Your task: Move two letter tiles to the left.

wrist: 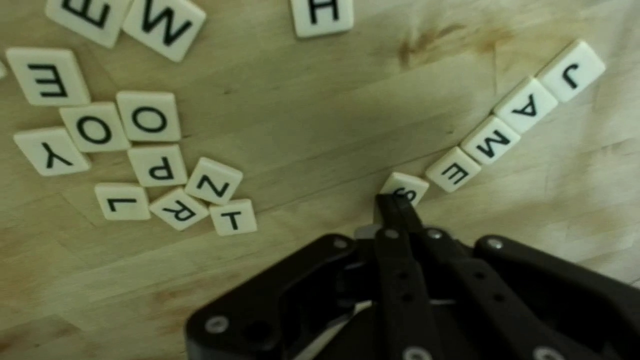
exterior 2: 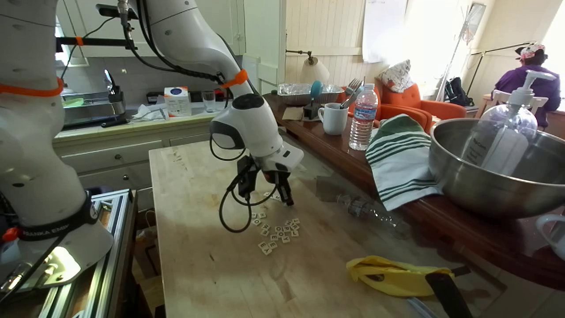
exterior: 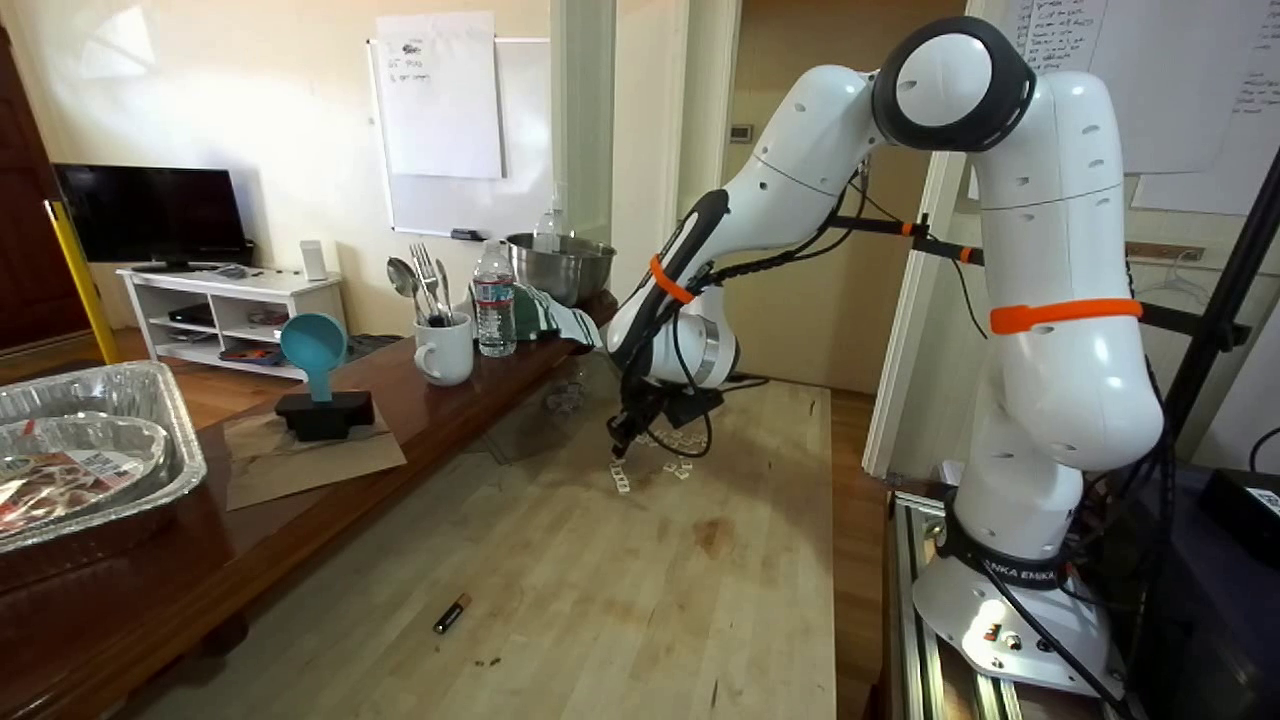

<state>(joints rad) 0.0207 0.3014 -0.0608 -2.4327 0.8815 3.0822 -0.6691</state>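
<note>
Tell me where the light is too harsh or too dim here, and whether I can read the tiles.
In both exterior views, glare whitens part of the robot's base; in an exterior view, the background behind the orange chairs is washed out; in the wrist view, light is dim, the fingers nearly black, yet most letter tiles read clearly, the S tile partly covered.

"What colour is the tabletop (exterior: 620, 590)?"

"Pale tan, blotched brown in places."

"And the letter tiles (wrist: 148, 118) on it?"

"Cream, lettered in black. The gripper (wrist: 394, 200) over the tabletop is black; the arm (exterior: 815, 140) is white, banded in orange."

"The battery (exterior: 452, 613) on the tabletop?"

"Black and copper."

"And beside the tabletop?"

"A reddish-brown ledge (exterior: 410, 400), a teal scoop (exterior: 314, 345), a white mug (exterior: 443, 350), and a towel (exterior 2: 398, 161) striped green and white."
</note>
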